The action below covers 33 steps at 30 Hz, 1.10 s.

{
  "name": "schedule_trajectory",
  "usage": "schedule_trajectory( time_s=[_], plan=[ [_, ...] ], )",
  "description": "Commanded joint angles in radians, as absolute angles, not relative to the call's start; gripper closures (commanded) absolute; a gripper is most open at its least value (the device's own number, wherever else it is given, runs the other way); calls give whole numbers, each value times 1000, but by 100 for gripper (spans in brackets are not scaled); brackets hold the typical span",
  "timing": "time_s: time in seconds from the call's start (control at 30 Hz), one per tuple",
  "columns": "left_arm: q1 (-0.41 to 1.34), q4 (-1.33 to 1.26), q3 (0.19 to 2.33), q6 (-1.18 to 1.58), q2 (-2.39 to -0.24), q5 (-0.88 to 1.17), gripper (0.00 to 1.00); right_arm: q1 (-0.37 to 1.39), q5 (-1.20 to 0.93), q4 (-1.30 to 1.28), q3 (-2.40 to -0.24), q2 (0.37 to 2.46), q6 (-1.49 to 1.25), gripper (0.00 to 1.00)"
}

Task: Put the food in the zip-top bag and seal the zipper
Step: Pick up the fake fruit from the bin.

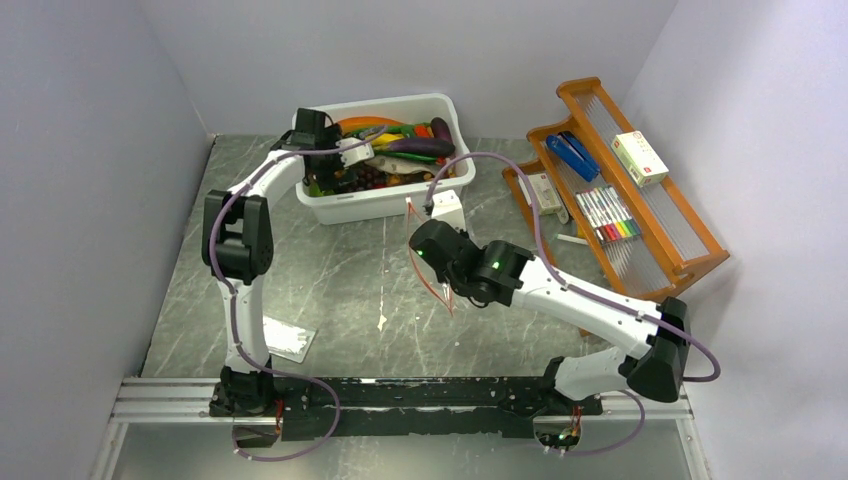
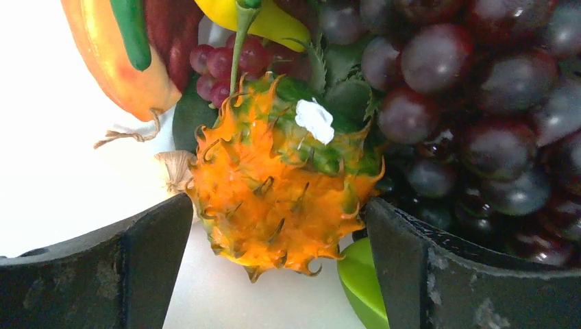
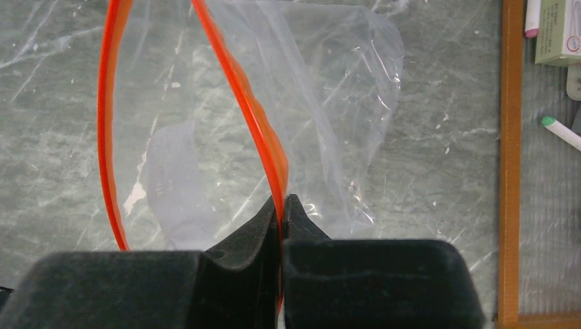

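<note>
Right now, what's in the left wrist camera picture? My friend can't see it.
A spiky orange horned melon toy sits between the wide-open jaws of the left gripper. Dark purple grapes crowd the picture's right side, a green piece peeks out below, and the white tub floor shows at the picture's left.

- zip-top bag: thin clear plastic film, glossy, creased.
- zipper: orange-red plastic strip.
- horned melon: orange plastic, shiny, spiky.
- grape bunch: smooth, glossy dark beads.
- table: grey marble-look surface, dull sheen.
- rack: orange-brown wood, smooth.
- tub: white plastic, smooth.
</note>
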State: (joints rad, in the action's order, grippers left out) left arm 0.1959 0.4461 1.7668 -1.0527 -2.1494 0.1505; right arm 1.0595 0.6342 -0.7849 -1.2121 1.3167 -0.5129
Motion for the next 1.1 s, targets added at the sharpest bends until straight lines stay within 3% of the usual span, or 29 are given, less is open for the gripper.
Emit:
schedule_trajectory(
  time_s=[0.0,0.17,0.3,0.33,0.7,1.07],
  plan=[
    [185,279,1715,-1114,-2174,76,7,1056,630,-769,-1241,1333,-522,100],
    [189,295,1703,-1097,-2162,133,19,1055,648,-747,-1222,1298,-508,100],
    [206,318,1709,-1076,-2127,129,43,1056,648,-726,-1199,1274,-506,100],
    [209,308,1696,-1069,-2107,127,45,1056,645,-720,-1191,1268,-505,100],
    [219,140,1523,-948,-1899,226,64,1057,597,-625,-1125,1218,-529,100],
    [213,203,1600,-767,-1879,311,66,1055,571,-572,-1094,1205,-534,100]
  ],
)
